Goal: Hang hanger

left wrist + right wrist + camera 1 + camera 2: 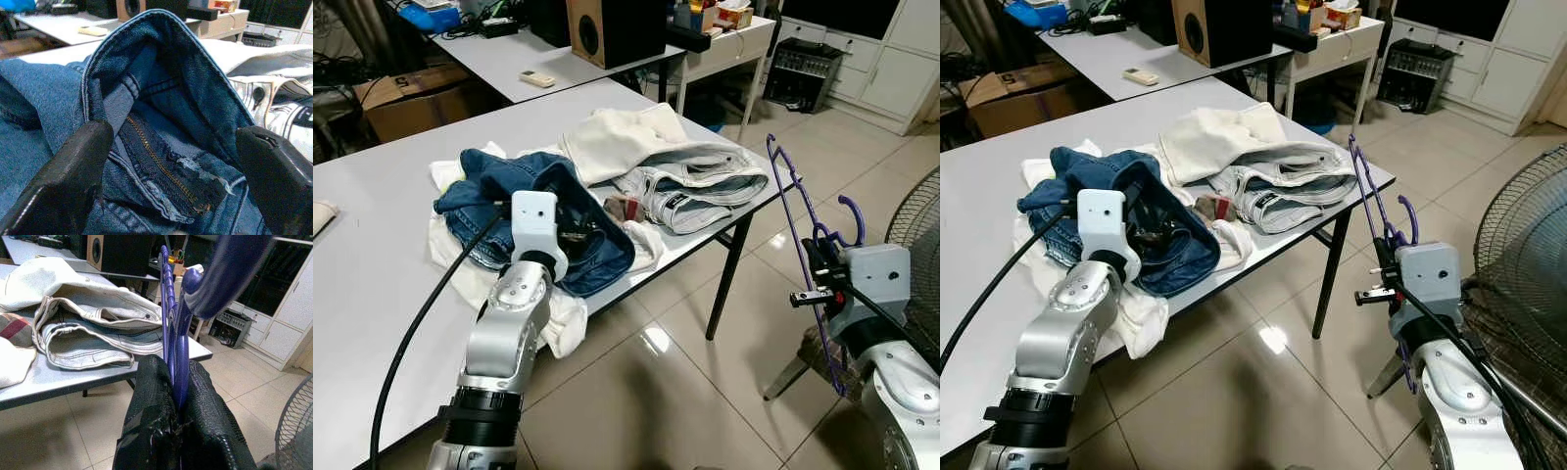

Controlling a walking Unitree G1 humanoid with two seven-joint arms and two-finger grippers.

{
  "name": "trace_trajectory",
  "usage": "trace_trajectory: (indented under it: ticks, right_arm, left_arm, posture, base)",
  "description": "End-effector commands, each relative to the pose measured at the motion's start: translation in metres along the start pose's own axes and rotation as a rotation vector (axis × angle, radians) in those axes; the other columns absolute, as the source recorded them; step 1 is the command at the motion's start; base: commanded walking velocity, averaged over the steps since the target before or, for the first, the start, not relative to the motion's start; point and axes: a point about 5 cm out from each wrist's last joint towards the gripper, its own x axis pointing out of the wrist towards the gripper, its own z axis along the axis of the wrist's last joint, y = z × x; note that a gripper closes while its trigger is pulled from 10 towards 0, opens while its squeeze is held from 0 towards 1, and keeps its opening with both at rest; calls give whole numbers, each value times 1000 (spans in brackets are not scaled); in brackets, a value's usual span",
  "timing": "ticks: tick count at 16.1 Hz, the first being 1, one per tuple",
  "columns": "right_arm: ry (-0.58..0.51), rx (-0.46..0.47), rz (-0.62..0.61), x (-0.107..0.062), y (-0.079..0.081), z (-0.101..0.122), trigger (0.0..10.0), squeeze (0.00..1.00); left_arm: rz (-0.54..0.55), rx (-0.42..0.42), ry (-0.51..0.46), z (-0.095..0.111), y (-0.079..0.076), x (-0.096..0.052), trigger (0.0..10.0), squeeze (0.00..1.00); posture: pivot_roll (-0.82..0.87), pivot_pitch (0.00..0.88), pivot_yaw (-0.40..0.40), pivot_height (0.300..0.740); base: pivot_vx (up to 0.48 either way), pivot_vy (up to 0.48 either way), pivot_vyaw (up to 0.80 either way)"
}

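- Left gripper (171, 161) finger bases cut off by wrist pic's lower edge.
- Purple hanger (790, 211) partly hidden behind right gripper (815, 294) & arm.
- Floor fan (1528, 245) cut off at right edge.

A tiled home workroom: clothes heaped on a white surface (372, 294), speaker (607, 29), white cabinets (891, 59), standing fan (1518, 255).

counter (372, 294): grey top, black legs, stands on tiled floor (646, 392) | on counter: blue jeans (524, 201) on a white cloth (563, 328) that hangs over the front edge; cream garment (617, 137) behind; folded pale jeans (700, 186) near the right corner | second counter (499, 59) behind: remote control (536, 78), speaker (612, 29)
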Motion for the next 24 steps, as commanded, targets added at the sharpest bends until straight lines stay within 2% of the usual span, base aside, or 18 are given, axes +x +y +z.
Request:
trace_trajectory:
  ticks: [1,2,3,5,6,9,12,14,15,17,19,20,21,22,23,24]
  right_arm:
    - [-16,-13,-2,3,1,4,10000,0]
    - [-17,-16,0,3,0,5,10000,0]
    - [-18,-18,0,4,-1,5,10000,0]
    - [-17,-20,0,4,-2,5,10000,0]
    - [-20,-24,4,4,-2,5,10000,0]
    - [-20,-23,17,5,-1,6,10000,0]
    - [-20,-22,32,7,2,5,10000,0]
    - [-23,-25,34,7,2,6,10000,0]
    - [-21,-25,23,5,0,6,10000,0]
    - [-20,-24,19,4,-1,5,10000,0]
    - [-23,-26,23,5,1,6,10000,0]
    - [-24,-26,23,5,1,6,10000,0]
    - [-22,-25,22,5,0,5,10000,0]
    - [-22,-24,22,5,0,5,10000,0]
    - [-22,-23,23,5,0,5,10000,0]
    - [-23,-22,25,6,1,5,10000,0]
  left_arm:
    - [4,-28,23,-1,-2,3,10000,0]
    - [36,-18,38,-2,0,1,10000,0]
    - [80,-22,8,2,5,-2,10000,0]
    - [35,-38,-48,9,2,-6,10000,0]
    - [-88,-9,-16,8,-1,-16,10000,0]
    - [-163,14,85,3,12,-31,10000,0]
    - [-232,-27,143,-2,6,-32,10000,0]
    - [-110,-11,189,-9,9,-25,10000,0]
    - [-41,21,190,-7,15,-25,10000,0]
    - [-32,11,177,-5,17,-25,10000,0]
    - [14,116,118,1,22,-24,10000,0]
    - [17,118,21,13,22,-23,10000,0]
    - [-62,50,-109,30,15,-24,10000,0]
    - [-157,-12,-154,38,8,-27,10000,0]
    - [-293,-37,-136,37,1,-30,10000,0]
    - [-398,21,-115,34,-2,-35,10000,0]
  posture:
    - [-228,25,47,740]
    - [-228,25,47,740]
    - [-228,25,44,740]
    - [-228,25,44,740]
    - [-228,26,42,740]
    - [-227,27,39,740]
    - [-214,29,20,740]
    - [-221,29,27,740]
    - [-223,29,32,740]
    - [-223,29,32,740]
    - [-224,28,35,740]
    - [-223,28,33,740]
    - [-221,28,32,740]
    - [-221,28,32,740]
    - [-221,28,32,740]
    - [-221,28,32,740]
  base:
    - [0,0,0]
    - [0,0,0]
    - [0,0,0]
    - [0,0,0]
    - [0,0,0]
    - [0,0,0]
    - [0,0,0]
    - [0,0,0]
    - [0,0,0]
    - [0,0,0]
    - [0,0,0]
    - [0,0,0]
    - [0,0,0]
    - [0,0,0]
    - [0,0,0]
    - [0,0,0]
